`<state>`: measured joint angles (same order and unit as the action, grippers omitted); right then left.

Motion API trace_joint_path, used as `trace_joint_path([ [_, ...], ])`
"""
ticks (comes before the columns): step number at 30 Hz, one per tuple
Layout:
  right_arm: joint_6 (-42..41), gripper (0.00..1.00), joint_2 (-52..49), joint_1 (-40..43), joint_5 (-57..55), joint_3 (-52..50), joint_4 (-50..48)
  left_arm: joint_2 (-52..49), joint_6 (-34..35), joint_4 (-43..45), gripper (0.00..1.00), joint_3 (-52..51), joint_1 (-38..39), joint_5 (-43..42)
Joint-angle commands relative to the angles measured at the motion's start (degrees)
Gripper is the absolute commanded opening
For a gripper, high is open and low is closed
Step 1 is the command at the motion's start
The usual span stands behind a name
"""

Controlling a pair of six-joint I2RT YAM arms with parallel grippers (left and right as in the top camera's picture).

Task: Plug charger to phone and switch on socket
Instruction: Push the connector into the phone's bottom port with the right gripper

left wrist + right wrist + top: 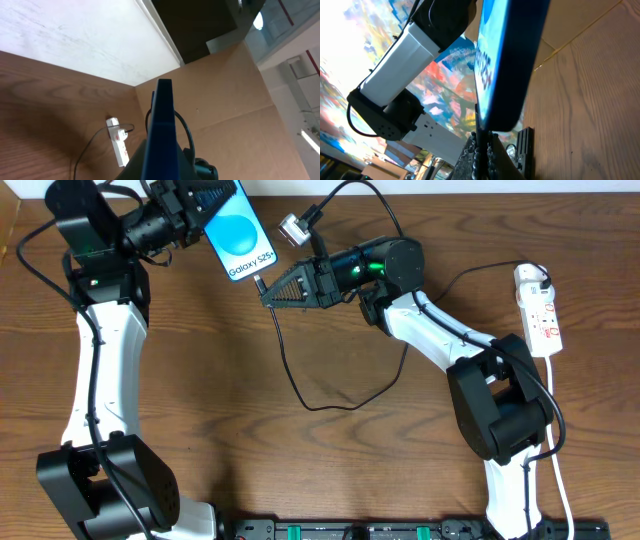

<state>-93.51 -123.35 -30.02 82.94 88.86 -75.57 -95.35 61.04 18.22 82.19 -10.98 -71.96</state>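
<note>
L gripper [200, 212] clamps phone [240, 232]; R gripper [270, 292] pinches charger [284, 355] tip at phone's bottom edge, approx. along its long axis.

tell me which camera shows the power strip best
Overhead: the whole white power strip shows, with its red marks facing up. The left wrist view catches the power strip small and far off. The right wrist view does not show it.

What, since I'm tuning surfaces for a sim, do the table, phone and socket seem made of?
Table: wood or wood-look laminate, matte, with brown grain streaks running along it. Phone: glossy, glass-like face over a lit blue screen; the material of its dark edges is unclear. Socket: smooth white plastic, judging by its moulded body, with small red marks.
</note>
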Motion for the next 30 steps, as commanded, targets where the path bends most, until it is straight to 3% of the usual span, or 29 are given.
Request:
trace_joint_path([
  [1,-0.1,0.01,1.6,0.0,-0.1,0.3,-0.3,0.6,-1.0,0.2,0.07,0.4,0.0,-1.1],
  [30,0.3,0.01,1.6,0.3,-1.3,0.3,-0.3,0.6,-2.3,0.1,0.07,0.4,0.1,-3.9],
])
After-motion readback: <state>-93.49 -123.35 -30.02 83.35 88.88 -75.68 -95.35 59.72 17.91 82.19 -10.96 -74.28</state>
